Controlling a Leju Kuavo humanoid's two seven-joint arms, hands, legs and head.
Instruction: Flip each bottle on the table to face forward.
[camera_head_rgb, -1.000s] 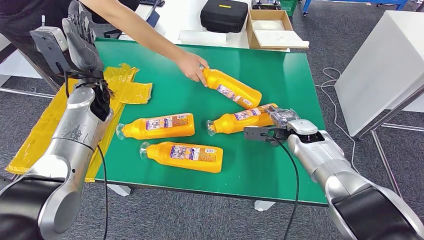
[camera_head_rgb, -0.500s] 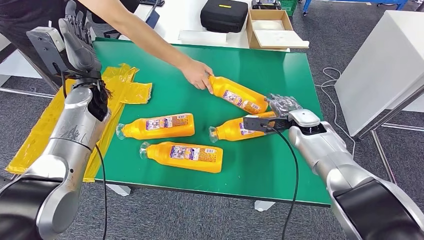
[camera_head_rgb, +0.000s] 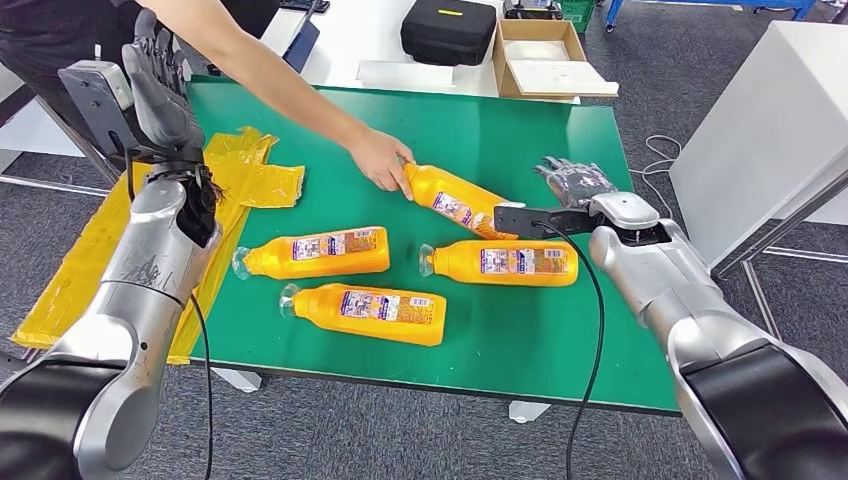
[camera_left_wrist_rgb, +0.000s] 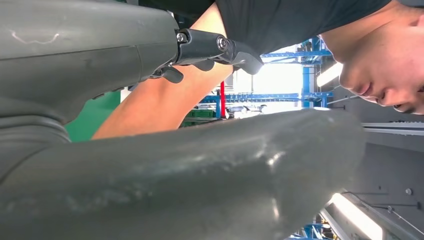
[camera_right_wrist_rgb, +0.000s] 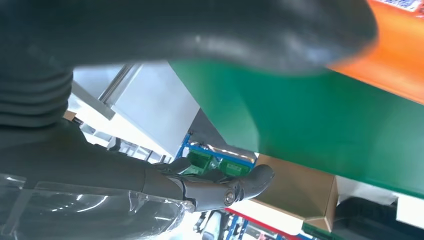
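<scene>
Fingers (camera_head_rgb: 570, 178) of right hand (camera_head_rgb: 585, 188) spread, holding nothing, hovering above the green surface (camera_head_rgb: 560, 130) just past the base of the nearest bottle (camera_head_rgb: 500, 262), which lies label-up. Remaining candidate: angled bottle (camera_head_rgb: 458, 202), now under a person's hand (camera_head_rgb: 380, 158); best to wait, then roll it by its body. Left hand (camera_head_rgb: 160, 75) raised high, fingers extended, empty. Two more bottles (camera_head_rgb: 312, 252) lie label-up.
</scene>
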